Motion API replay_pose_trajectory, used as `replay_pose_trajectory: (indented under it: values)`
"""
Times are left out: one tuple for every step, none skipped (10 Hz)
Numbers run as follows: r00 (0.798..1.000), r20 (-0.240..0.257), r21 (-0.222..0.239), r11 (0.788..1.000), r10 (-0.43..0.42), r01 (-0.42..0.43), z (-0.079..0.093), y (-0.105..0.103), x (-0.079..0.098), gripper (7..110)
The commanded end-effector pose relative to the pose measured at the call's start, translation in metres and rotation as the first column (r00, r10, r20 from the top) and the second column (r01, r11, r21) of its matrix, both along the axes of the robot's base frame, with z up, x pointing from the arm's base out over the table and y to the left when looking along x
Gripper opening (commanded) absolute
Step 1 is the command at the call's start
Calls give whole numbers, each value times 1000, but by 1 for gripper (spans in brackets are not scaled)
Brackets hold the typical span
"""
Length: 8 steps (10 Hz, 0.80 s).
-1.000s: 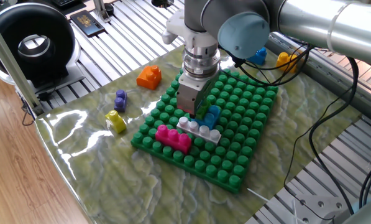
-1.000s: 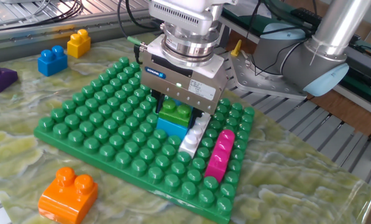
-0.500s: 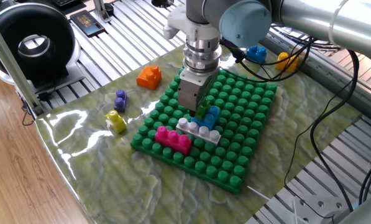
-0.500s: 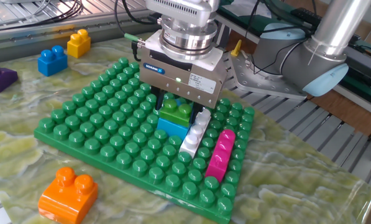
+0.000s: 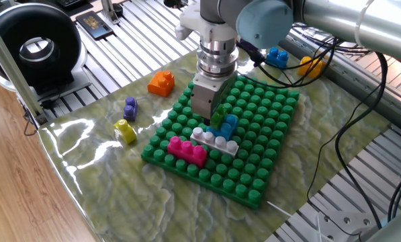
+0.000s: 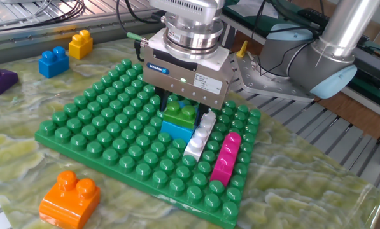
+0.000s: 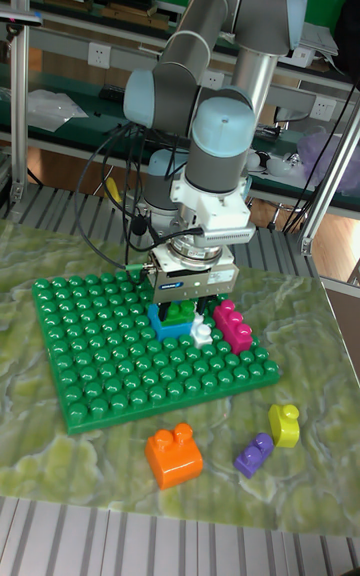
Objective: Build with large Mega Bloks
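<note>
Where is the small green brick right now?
The green brick sits on top of the light blue brick on the green baseplate, directly under the gripper, with the white brick right beside it.

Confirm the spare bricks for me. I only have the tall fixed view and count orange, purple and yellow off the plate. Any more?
Observer: Yes, two. A blue brick and another yellow brick lie off the baseplate, past its left side, outside your camera's picture.
Operator: Are the jaws on the green brick?
Observer: The other fixed view shows the gripper with a dark finger on either side of the green brick. I cannot tell whether they touch it.
Operator: How long is the white one?
Observer: The white brick shows four studs in one row in one fixed view. It lies next to the magenta brick.
</note>
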<state>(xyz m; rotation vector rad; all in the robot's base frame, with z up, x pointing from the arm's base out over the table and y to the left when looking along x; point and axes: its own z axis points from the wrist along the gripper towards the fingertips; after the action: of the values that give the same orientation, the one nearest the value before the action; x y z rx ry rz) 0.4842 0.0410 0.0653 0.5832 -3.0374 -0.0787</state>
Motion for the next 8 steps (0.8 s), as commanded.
replay_pose_trajectory:
  values:
    - [1000, -5, 31, 999, -25, 25, 4, 11, 0, 66]
    - [1000, -10, 19, 999, -28, 28, 6, 9, -2, 66]
    - [1000, -14, 14, 1000, -26, 26, 8, 6, -1, 66]
    - [1000, -20, 0, 1000, -24, 24, 9, 0, -1, 66]
    - [999, -23, -17, 1000, -26, 26, 9, -4, -2, 66]
    - [999, -22, -34, 999, -27, 26, 8, -8, -2, 66]
    - [999, -19, -38, 999, -27, 26, 7, -11, 0, 66]
    - [999, -19, -35, 999, -33, 32, 6, -10, 0, 66]
